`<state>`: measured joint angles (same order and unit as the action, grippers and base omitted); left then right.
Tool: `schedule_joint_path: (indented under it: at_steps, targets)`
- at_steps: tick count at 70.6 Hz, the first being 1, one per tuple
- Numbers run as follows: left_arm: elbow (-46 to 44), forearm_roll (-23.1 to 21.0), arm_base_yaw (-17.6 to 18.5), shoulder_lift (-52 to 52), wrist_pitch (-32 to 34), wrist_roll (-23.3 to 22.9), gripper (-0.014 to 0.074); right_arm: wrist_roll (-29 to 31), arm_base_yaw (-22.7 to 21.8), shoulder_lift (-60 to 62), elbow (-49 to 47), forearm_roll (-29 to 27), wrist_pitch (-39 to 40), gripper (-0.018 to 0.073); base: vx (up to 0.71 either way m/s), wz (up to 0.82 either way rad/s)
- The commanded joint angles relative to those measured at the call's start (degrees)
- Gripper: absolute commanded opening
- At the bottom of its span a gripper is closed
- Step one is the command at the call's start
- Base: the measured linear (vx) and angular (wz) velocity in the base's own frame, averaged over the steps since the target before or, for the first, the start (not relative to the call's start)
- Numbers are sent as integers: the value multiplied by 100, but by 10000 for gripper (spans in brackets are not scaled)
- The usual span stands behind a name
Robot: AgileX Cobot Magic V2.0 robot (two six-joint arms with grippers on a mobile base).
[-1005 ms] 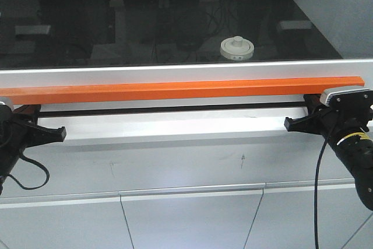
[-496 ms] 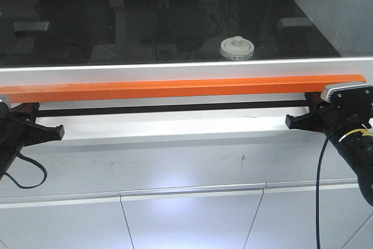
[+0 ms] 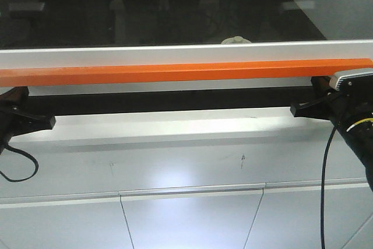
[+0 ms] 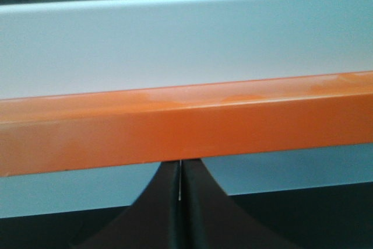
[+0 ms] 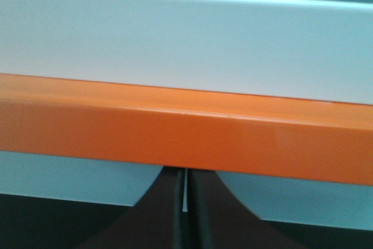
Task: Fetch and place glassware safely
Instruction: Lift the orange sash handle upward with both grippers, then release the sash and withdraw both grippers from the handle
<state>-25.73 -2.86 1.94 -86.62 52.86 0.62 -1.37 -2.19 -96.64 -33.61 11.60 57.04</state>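
Of the glassware (image 3: 236, 40), only the cream-white lid top shows, peeking over the white sash frame (image 3: 175, 55) behind dark glass. A long orange bar (image 3: 186, 73) runs along that frame. My left gripper (image 3: 51, 122) is at the bar's left end and my right gripper (image 3: 296, 109) at its right end. In the left wrist view, the left gripper (image 4: 180, 166) is shut with its tips up against the underside of the orange bar (image 4: 186, 126). My right gripper (image 5: 185, 174) is likewise shut, with its tips under the bar (image 5: 186, 132). Neither holds anything.
A dark gap (image 3: 169, 102) lies open beneath the sash. A white ledge (image 3: 163, 127) runs below it. Grey cabinet doors (image 3: 186, 214) fill the lower front. Cables hang from both arms.
The sash with its orange bar has risen, widening the dark gap beneath. Both grippers moved up with it. The frame now covers most of the jar.
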Motion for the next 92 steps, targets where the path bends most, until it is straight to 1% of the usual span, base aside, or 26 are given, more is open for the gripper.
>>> schedule_joint_path:
  at_steps: [1,13,24,36,52,60,78,92]
  targets:
    - [-241,-87,6,492,1307,-25,-7,37,-23,438,-343,8,619,-1,0,0]
    - [-241,-93,6,767,1187,-25,-7,-3,-23,678,-636,233,325,-1,0,0]
    - [-241,-93,6,1008,1048,-25,-7,-126,-23,917,-799,241,117,-1,0,0]
    - [-274,-93,6,1256,968,-25,-7,-132,-23,1188,-929,241,-60,-1,0,0]
    - [-762,-74,6,1561,279,-19,-7,-152,-23,1524,-1164,246,-300,-1,0,0]
    - [-1022,-74,6,1680,110,-15,-7,-264,-23,1680,-1347,246,-511,-1,0,0]
    - [-1516,-13,6,2065,-426,-15,-7,-264,-23,1991,-1781,268,-930,-1,0,0]
    - [-1734,-6,6,2304,-765,33,-7,-264,-23,2272,-1812,287,-1267,-1,0,0]
